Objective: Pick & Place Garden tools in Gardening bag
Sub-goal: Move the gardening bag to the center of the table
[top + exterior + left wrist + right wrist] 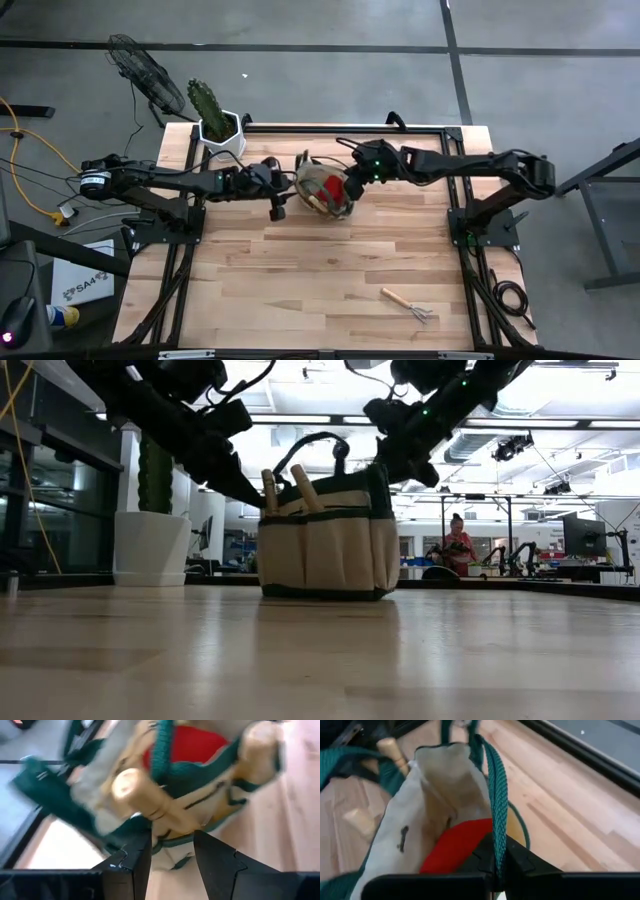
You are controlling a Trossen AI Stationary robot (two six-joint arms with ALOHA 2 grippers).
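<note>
Mostly done: the bag [326, 190] already holds a red glove-like piece [456, 846] and at least two wooden-handled tools [306, 488] sticking up out of its pockets. One small rake [408, 304] is left, lying on the counter [300, 270] near the front right corner, well apart from the bag. Bag sits upright at the back centre of the counter, tan fabric with dark green trim and loop handles, well to the right of the cactus pot [222, 132]. Right gripper [496, 860] is at the bag's rim, fingers closed on a green loop handle [497, 795]. Left gripper [172, 852] is at the bag's other side, fingers part open just short of a wooden handle [150, 805], not visibly clamping it. Next pick, by my read, is the rake.
</note>
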